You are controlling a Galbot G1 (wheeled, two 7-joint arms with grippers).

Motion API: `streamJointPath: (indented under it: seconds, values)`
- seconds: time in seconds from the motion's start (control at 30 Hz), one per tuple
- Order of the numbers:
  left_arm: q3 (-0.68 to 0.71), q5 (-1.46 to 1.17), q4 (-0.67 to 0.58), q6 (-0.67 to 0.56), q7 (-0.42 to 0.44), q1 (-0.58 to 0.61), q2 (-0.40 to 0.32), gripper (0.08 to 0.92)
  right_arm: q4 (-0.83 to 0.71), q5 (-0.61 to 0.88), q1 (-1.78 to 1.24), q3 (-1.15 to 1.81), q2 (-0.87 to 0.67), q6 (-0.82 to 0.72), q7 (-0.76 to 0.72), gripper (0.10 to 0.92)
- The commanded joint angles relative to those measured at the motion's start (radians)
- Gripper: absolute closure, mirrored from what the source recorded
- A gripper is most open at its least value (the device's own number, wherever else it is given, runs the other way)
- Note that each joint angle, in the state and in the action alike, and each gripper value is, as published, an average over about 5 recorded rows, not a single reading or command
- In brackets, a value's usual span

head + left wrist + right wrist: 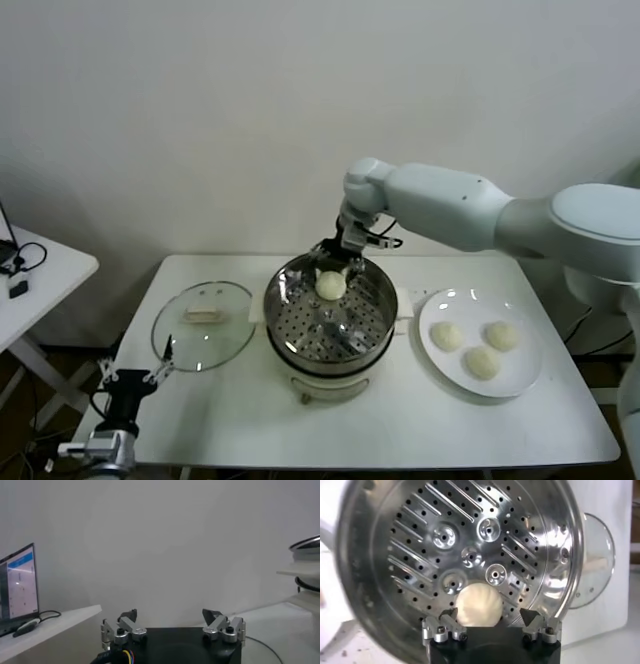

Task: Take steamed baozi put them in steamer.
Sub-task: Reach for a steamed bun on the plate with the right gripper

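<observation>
The steamer (pixel 285 330) is a shiny steel pot with a perforated floor (pixel 420 555), standing mid-table. One baozi (pixel 330 285) lies on that floor near the far wall. My right gripper (pixel 336 258) hangs just above it, open. In the right wrist view the bun (pixel 479 604) rests between the spread fingers of the right gripper (pixel 489 614), with a clear gap on one side. Three more baozi (pixel 446 336) (pixel 502 335) (pixel 483 363) sit on the white plate (pixel 525 385) to the right. My left gripper (pixel 135 378) (pixel 170 614) is parked open at the table's front left corner, holding nothing.
A flat glass lid (pixel 205 325) (pixel 597 565) lies left of the steamer. A side table with a laptop (pixel 17 587) stands off to the left. A wall runs close behind the table.
</observation>
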Motion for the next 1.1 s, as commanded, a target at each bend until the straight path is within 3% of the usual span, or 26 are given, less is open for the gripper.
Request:
streamJointPath:
  seconds: [0.03, 0.3, 0.53, 0.73, 1.1]
  values:
    - [-0.006, -0.004, -0.025, 0.002, 0.001, 0.008, -0.002, 0.177, 0.072, 0.425, 0.255, -0.290, -0.180, -0.234, -0.083, 0.203]
    - [-0.015, -0.015, -0.021, 0.001, 0.001, 0.005, 0.000, 0.177, 0.213, 0.501, 0.308, -0.433, -0.366, -0.537, -0.028, 0.203]
    - [-0.017, -0.019, -0.017, 0.000, 0.001, 0.001, -0.002, 0.177, 0.353, 0.521, 0.182, -0.416, -0.511, -0.788, 0.090, 0.203]
    - [-0.020, -0.018, -0.008, -0.004, 0.000, 0.003, 0.000, 0.177, 0.320, 0.444, -0.015, -0.286, -0.555, -0.857, 0.135, 0.203]
    - [-0.021, -0.011, -0.003, -0.005, -0.001, 0.010, -0.008, 0.177, 0.174, 0.353, -0.235, -0.080, -0.497, -0.871, 0.162, 0.203]
